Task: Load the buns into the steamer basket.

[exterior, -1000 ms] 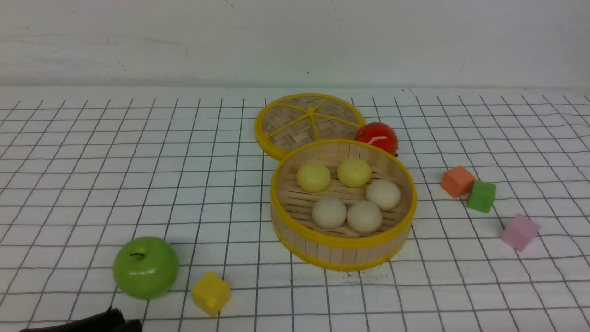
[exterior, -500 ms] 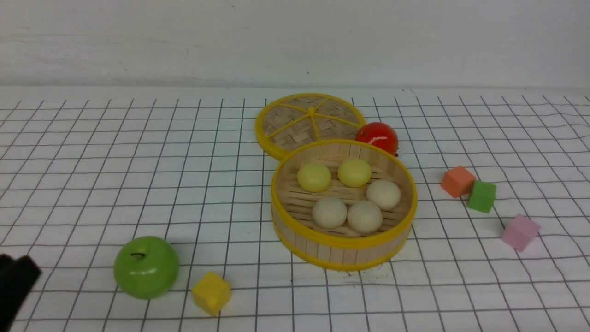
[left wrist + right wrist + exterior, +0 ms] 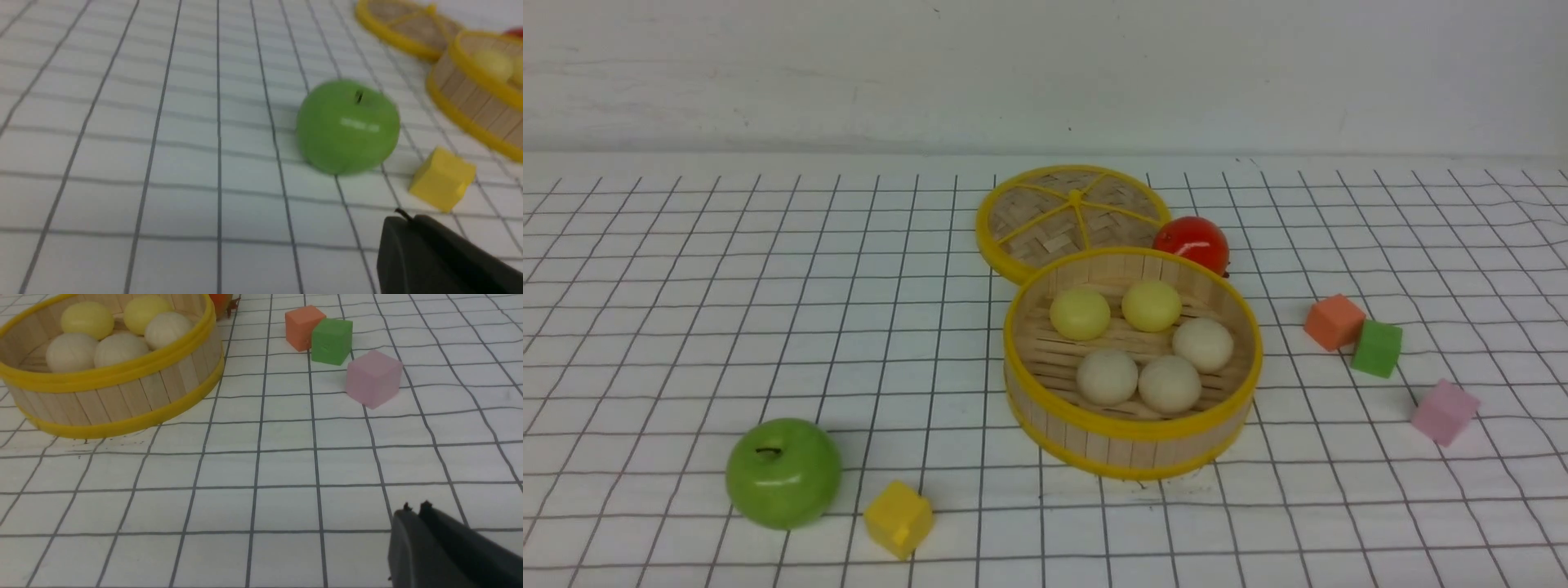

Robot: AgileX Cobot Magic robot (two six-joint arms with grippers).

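The steamer basket (image 3: 1131,445) stands at the middle of the gridded cloth, with two pale yellow buns (image 3: 1080,313) at its back and three cream-white buns (image 3: 1169,384) nearer the front. The right wrist view shows the steamer basket (image 3: 114,400) with the buns (image 3: 118,349) inside. Neither arm appears in the front view. My left gripper (image 3: 404,220) is shut with nothing in it, hovering above the cloth near the yellow cube (image 3: 442,179). My right gripper (image 3: 414,510) is shut and holds nothing, over bare cloth well apart from the basket.
The flat woven lid (image 3: 1072,219) lies behind the basket, with a red tomato-like ball (image 3: 1191,242) beside it. A green apple (image 3: 783,473) and yellow cube (image 3: 898,518) sit front left. Orange (image 3: 1333,321), green (image 3: 1376,348) and pink (image 3: 1443,411) cubes lie on the right.
The left gripper's dark tip, seen at the front view's lower left corner earlier, has drawn back out of that view. The buns and basket have not moved.
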